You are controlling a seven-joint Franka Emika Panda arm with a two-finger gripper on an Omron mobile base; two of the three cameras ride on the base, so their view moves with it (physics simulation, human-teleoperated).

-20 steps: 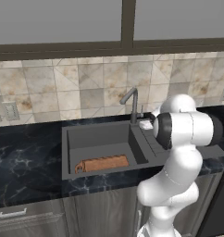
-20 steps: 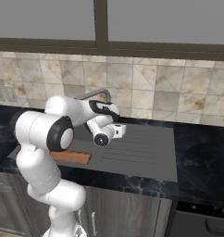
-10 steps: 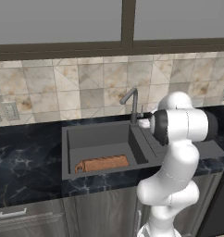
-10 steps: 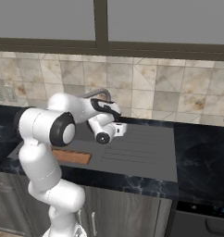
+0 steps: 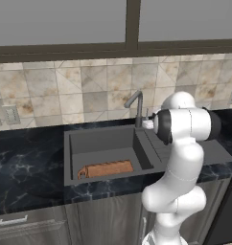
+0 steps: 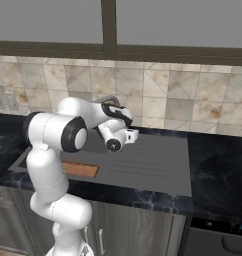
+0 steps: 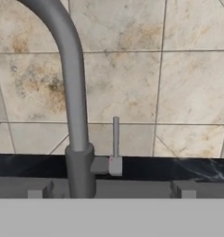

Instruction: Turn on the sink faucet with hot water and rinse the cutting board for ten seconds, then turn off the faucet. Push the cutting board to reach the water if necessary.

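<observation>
Partly, the arm hides the sink faucet (image 6: pixel 111 99) (lever (image 7: pixel 115 139) upright).

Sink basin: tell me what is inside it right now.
Inside the sink lies the cutting board, flat along the front wall with its loop handle to the left. No water stream shows under the sink faucet. In the right base view, the arm covers much of the basin.

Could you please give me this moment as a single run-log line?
phase: approaching lever | tool: open, facing sink faucet | water: none visible | cutting board: in sink, front
</observation>
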